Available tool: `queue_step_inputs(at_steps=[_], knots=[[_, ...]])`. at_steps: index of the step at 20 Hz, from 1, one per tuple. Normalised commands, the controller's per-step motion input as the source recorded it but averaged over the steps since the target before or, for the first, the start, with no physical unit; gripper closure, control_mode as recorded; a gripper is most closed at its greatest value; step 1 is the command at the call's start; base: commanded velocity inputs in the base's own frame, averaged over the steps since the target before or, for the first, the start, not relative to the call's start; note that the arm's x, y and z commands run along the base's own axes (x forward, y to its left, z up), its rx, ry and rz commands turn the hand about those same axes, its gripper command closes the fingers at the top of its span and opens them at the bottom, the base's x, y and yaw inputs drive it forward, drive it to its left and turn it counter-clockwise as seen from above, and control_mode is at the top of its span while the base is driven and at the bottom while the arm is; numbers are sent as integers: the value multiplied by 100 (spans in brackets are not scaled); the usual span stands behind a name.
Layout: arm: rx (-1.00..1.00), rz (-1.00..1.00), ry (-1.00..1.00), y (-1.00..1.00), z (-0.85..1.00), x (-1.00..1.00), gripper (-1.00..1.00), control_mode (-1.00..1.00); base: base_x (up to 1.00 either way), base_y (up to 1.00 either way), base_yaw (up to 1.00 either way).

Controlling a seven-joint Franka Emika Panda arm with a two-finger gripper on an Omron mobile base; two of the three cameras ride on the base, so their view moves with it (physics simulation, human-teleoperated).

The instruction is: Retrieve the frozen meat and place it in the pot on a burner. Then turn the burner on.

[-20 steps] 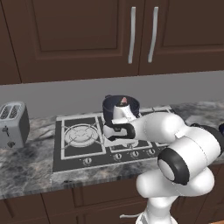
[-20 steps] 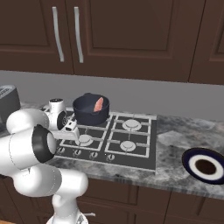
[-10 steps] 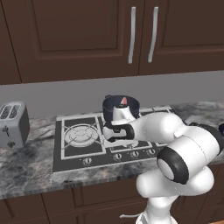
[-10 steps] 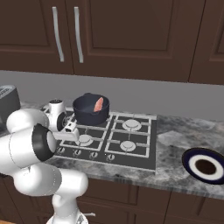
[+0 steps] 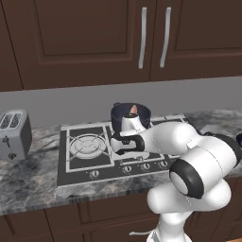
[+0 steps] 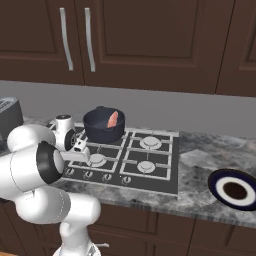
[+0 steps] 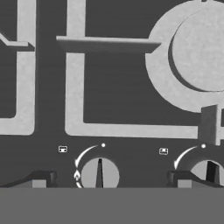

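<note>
The dark grey-blue pot (image 5: 124, 115) stands on the back burner of the cooktop (image 5: 78, 171), and the pinkish-red frozen meat (image 5: 133, 110) leans inside it; both also show in the right base view, pot (image 6: 100, 131) and meat (image 6: 113, 119). My gripper (image 5: 124, 150) hangs open in front of the pot, low over the front knob row (image 6: 84, 154). In the hand view the gripper (image 7: 111, 179) straddles one round knob (image 7: 99, 174), whose pointer stands straight up, with nothing gripped. A second knob (image 7: 210, 171) sits to the right.
A silver toaster (image 5: 14, 134) stands on the counter left of the cooktop. A dark blue and white plate (image 6: 234, 187) lies on the counter to the right. A front burner (image 7: 201, 50) lies just beyond the knobs. Dark cupboards hang above.
The hand has sunk slightly toward the knob row in front of the pot. The jaws stay wide apart, and pot and meat have not moved.
</note>
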Motion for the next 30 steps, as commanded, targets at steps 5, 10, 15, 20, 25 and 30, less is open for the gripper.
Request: queue_step_inputs(at_steps=[5,10,15,20,25,30], knots=[[0,0,-7,0,-6,-4,-100,-100,0,0,0],[0,0,-12,0,-5,-13,-100,-100,0,0,0],[0,0,-3,0,-8,-5,-100,-100,0,0,0],[0,0,0,0,-4,0,-100,-100,0,0,0],[0,0,0,0,-1,0,-100,-100,0,0,0],[0,0,0,0,0,0,-100,-100,0,0,0]])
